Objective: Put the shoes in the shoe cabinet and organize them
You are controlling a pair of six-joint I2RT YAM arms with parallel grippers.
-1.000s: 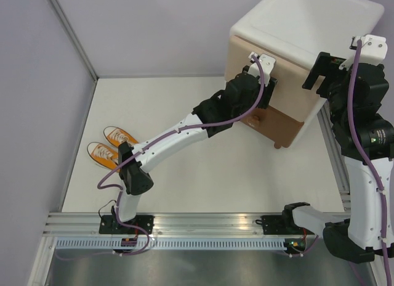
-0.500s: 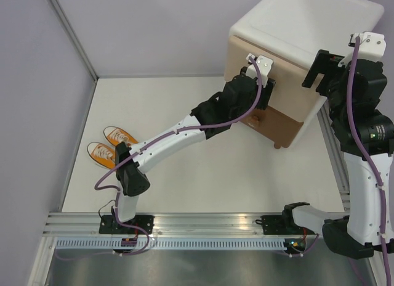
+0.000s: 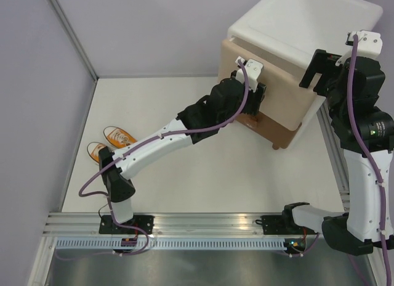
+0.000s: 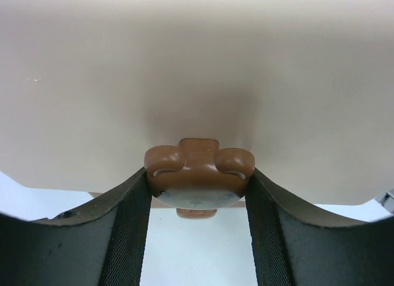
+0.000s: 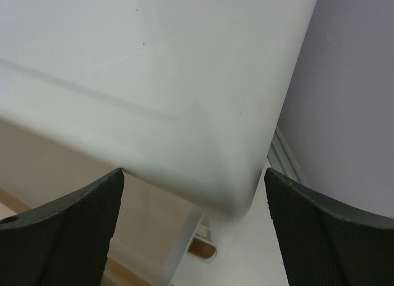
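The left gripper (image 4: pixel 198 182) has its two black fingers (image 4: pixel 132 224) pressed against either side of a brown bear-head knob (image 4: pixel 197 167), pinching it. That knob sits on the plain beige upper drawer (image 3: pixel 283 92), whose front stands slightly proud of the cabinet (image 3: pixel 308 21), a boxy white thing with rounded corners at the far right of the table (image 3: pixel 203 175). Under the beige front is a brown lower drawer (image 3: pixel 284 129). The right gripper (image 5: pixel 192 178) hangs spread wide just over the cabinet's near right top corner, holding nothing. Well apart, at the far left of the table, two orange sneakers (image 3: pixel 117 139) with white laces and toe caps lie side by side, partly behind the left arm (image 3: pixel 154 147)
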